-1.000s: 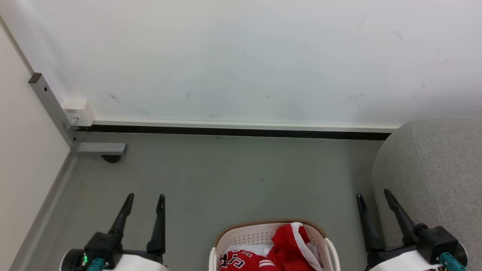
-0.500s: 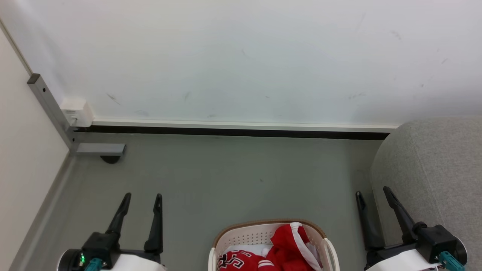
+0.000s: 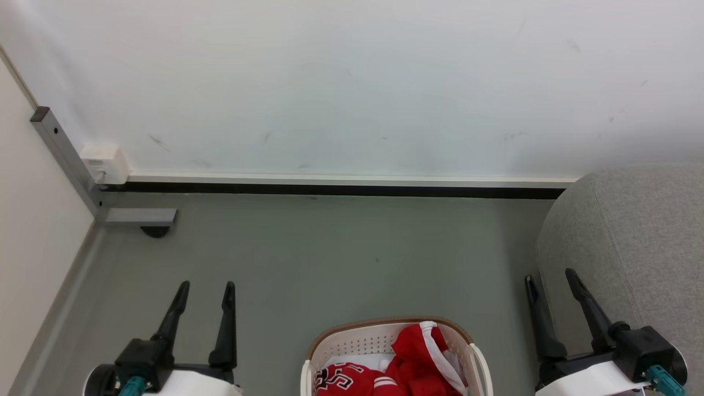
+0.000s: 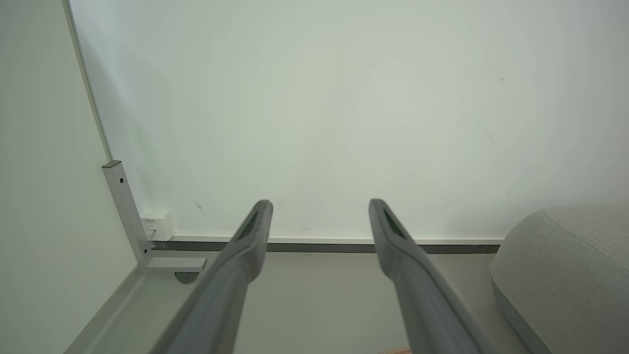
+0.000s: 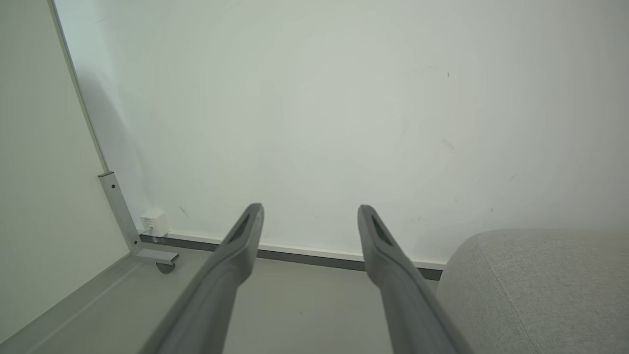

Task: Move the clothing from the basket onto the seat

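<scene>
The cream basket (image 3: 352, 345) with a brown rim stands on the floor at the bottom middle of the head view. Red clothing (image 3: 412, 355) with white trim lies heaped in it, a black-and-white number showing at the lower left. The light grey seat (image 3: 632, 242) fills the right side, and it appears again in the left wrist view (image 4: 565, 265) and the right wrist view (image 5: 530, 290). My left gripper (image 3: 206, 286) is open, left of the basket. My right gripper (image 3: 550, 275) is open between basket and seat. Both (image 4: 319, 204) (image 5: 309, 209) hold nothing.
A white wall (image 3: 352, 82) with a dark skirting strip runs across the back. A grey metal post (image 3: 63, 157) with a castor foot and a white socket box (image 3: 104, 164) stand in the left corner beside a pale panel. Grey floor (image 3: 330, 258) lies ahead of the basket.
The whole head view has shifted slightly, so the camera has moved. Both grippers stay open and keep their places beside the basket.
</scene>
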You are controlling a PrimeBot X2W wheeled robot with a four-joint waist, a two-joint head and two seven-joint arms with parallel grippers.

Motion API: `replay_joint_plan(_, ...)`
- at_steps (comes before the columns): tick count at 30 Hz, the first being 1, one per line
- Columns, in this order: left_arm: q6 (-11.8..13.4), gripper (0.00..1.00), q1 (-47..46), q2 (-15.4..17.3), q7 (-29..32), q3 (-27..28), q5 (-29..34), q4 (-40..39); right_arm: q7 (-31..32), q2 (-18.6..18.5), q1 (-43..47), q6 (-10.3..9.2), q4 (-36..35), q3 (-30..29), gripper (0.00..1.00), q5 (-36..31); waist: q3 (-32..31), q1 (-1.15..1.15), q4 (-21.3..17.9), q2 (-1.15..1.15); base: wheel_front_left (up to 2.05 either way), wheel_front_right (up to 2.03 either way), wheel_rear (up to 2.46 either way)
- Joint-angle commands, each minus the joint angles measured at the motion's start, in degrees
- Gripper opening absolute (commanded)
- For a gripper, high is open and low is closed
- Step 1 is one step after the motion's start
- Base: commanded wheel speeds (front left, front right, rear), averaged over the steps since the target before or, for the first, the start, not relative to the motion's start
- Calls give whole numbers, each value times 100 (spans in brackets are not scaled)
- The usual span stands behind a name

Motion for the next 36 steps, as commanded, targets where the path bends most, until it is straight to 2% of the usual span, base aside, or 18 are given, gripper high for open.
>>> replay_joint_plan(1,-1,100,-33,17,-3,-4,-56,0,1,-8,-40,-12,-17,-36,100,65,26,0,-20,0,0,0,0)
replay_joint_plan(11,-22,100,-378,18,-2,-185,-342,50,1,-23,-224,-12,-191,-254,100,61,491,0,-293,0,0,0,0)
replay_joint_plan(19,-298,100,-975,18,-2,-484,-112,424,3,-40,-573,-12,-476,-625,100,3,1315,0,-559,0,0,0,0)
replay_joint_plan(29,-544,100,-2195,278,58,-1422,282,2393,2,52,-1077,-12,-814,-908,100,6,2280,0,-922,0,0,0,0)
replay_joint_plan(33,-567,100,-2753,397,386,-1961,451,3150,3,73,-1266,-12,-919,-885,100,47,2645,0,-1112,0,0,0,0)
replay_joint_plan(36,-574,100,-3160,434,550,-2582,349,3578,3,76,-1395,-12,-991,-867,100,131,2914,0,-1259,0,0,0,0)
